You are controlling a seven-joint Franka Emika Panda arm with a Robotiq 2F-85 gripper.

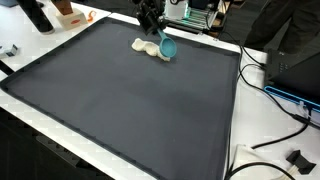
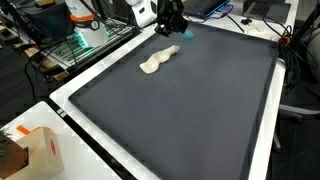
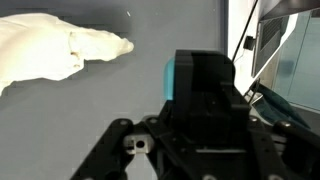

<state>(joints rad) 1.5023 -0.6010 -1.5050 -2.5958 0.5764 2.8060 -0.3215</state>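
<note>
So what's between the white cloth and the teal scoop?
Only bare mat between cloth and scoop, per the wrist view.

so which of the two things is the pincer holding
The teal plastic object, gripped in the pincer; the cream soft lump lies loose beside it.
</note>
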